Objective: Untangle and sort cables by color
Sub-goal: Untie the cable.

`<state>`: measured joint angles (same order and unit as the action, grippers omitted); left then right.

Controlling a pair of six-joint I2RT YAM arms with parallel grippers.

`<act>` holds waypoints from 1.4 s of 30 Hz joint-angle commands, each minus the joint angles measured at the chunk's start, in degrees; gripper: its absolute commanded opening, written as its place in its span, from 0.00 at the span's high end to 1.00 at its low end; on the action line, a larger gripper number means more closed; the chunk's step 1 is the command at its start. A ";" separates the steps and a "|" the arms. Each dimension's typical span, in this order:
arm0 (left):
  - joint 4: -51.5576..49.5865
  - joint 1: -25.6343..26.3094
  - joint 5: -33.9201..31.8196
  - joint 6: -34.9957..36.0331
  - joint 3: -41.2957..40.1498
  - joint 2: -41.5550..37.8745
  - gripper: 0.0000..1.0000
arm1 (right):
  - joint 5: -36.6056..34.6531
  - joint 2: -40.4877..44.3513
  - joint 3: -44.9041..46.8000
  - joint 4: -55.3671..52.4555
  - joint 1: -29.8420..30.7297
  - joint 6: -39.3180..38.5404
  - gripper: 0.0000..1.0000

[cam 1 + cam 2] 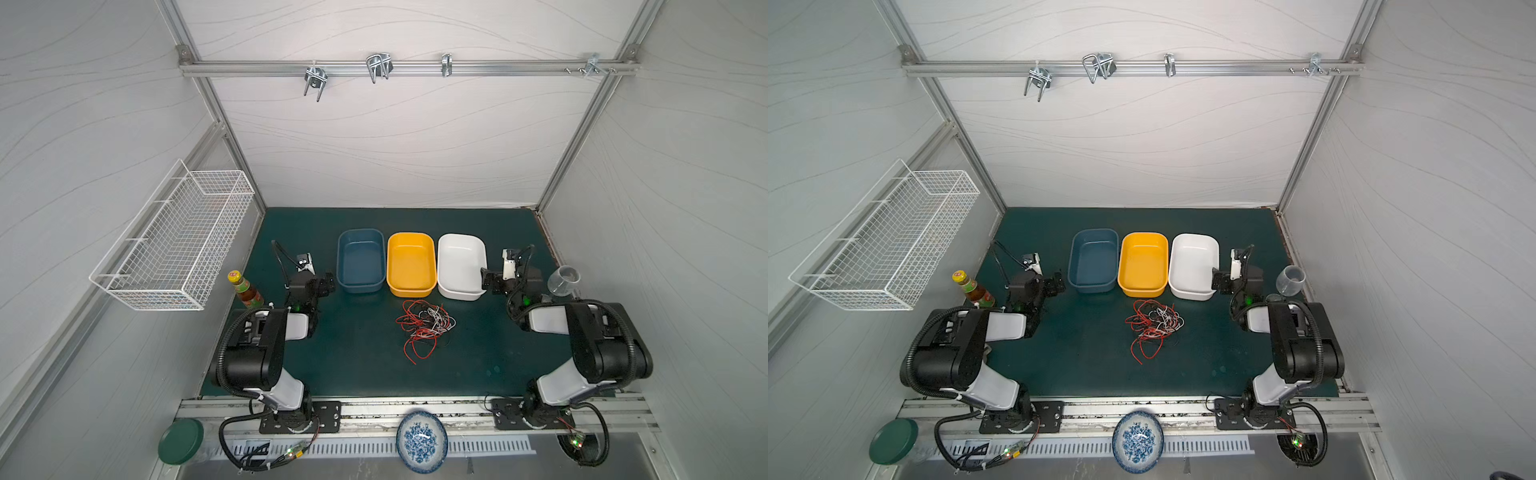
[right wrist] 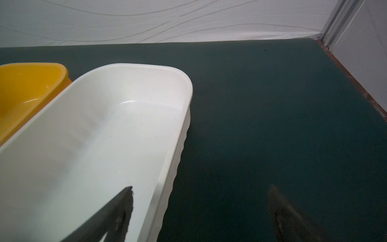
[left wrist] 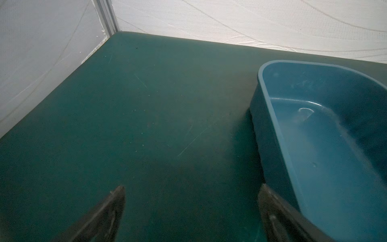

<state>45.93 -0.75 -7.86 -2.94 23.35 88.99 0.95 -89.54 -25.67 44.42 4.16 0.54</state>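
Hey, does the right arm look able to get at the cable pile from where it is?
Probably yes. The cables lie on open mat with nothing between them and the right gripper, whose fingers are open and empty by the white tub.

3 glossy plastic bins (image 1: 360, 261); matt green mat (image 1: 357, 345); white wire-mesh basket (image 1: 174, 245); metal rail (image 1: 407, 68).

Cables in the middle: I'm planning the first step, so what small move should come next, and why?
Probably bring the right gripper down over the cables: they lie tangled and untouched before the yellow bin, and its fingers are open and empty.
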 commanded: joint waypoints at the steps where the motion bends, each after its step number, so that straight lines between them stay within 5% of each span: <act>1: 1.45 -0.05 1.38 1.75 1.29 0.03 0.00 | 0.03 -0.47 -0.52 -0.39 0.30 -0.89 0.01; 42: 1.23 -0.11 1.92 1.72 1.49 0.13 0.00 | 0.71 -0.38 -0.37 -0.07 -0.12 -0.55 0.01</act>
<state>45.93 -0.73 -6.59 -1.89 23.35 88.99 0.99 -89.54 -25.67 44.42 4.16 0.56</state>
